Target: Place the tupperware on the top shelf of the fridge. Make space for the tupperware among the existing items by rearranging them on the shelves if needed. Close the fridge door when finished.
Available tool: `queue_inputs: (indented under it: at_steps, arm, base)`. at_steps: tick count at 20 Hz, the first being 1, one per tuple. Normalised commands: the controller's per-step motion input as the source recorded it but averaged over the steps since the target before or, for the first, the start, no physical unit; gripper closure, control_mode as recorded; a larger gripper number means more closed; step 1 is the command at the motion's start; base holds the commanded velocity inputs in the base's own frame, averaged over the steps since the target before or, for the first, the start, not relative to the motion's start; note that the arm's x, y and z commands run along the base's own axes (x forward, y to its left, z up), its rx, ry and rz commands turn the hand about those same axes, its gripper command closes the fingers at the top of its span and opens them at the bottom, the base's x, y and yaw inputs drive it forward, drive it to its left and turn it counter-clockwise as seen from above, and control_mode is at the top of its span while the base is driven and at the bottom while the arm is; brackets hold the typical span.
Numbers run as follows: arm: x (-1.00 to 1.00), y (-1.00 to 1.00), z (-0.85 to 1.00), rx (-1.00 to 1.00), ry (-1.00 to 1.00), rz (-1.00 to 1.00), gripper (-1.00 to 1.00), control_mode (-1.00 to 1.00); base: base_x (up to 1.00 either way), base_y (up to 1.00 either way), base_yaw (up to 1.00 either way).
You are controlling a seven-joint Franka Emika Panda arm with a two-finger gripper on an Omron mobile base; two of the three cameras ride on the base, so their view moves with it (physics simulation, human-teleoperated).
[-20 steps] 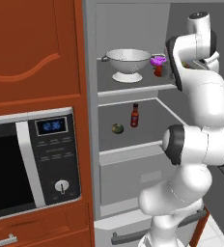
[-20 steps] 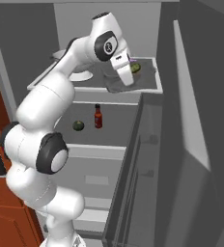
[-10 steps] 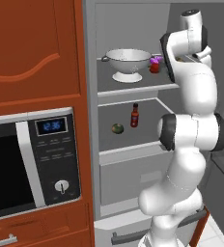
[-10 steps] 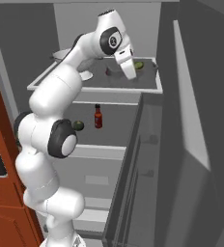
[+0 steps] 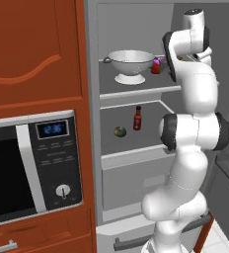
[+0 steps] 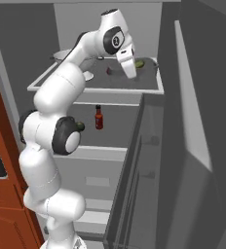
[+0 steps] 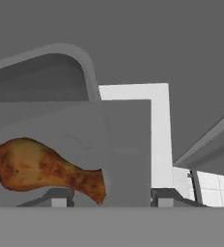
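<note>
The fridge (image 5: pixel 136 163) stands with its door (image 6: pixel 202 126) open, and the arm (image 6: pixel 56 92) reaches in over the right part of the top shelf (image 6: pixel 95 87). In the hand view the tupperware (image 7: pixel 119 144), a clear grey box with a browned drumstick (image 7: pixel 41 169) inside, sits close in front of the jaws; I cannot tell how wide they stand or whether they touch it. Also on the top shelf are the colander (image 5: pixel 130 64) at the left and a red fruit (image 6: pixel 109 71) near the arm. On the shelf below, a bottle (image 5: pixel 137 118) stands upright just beside a green fruit (image 5: pixel 119 131). A microwave (image 5: pixel 32 163) sits left of the fridge.
</note>
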Motion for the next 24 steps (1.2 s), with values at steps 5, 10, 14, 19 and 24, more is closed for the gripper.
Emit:
queue_inputs:
  at_steps: [5,10,14,19,24]
  arm:
    - [0.00,0.22,-0.39,-0.01,-0.40,0.06,-1.00,-1.00]
    - [-0.13,0.12,-0.02,0.00,-0.43,0.11,-1.00,-1.00]
    - [-0.54,0.00,0.21,-0.01,-0.21,0.13,-1.00,-1.00]
    - [-1.00,0.05,0.50,-0.08,-0.01,0.17,-1.00,-1.00]
    - [-1.00,0.72,0.28,-0.22,0.05,0.19,-1.00,-1.00]
  base:
    - [0.00,0.00,0.00]
    - [0.00,0.00,0.00]
    - [0.00,0.00,0.00]
    - [0.00,0.00,0.00]
    - [0.00,0.00,0.00]
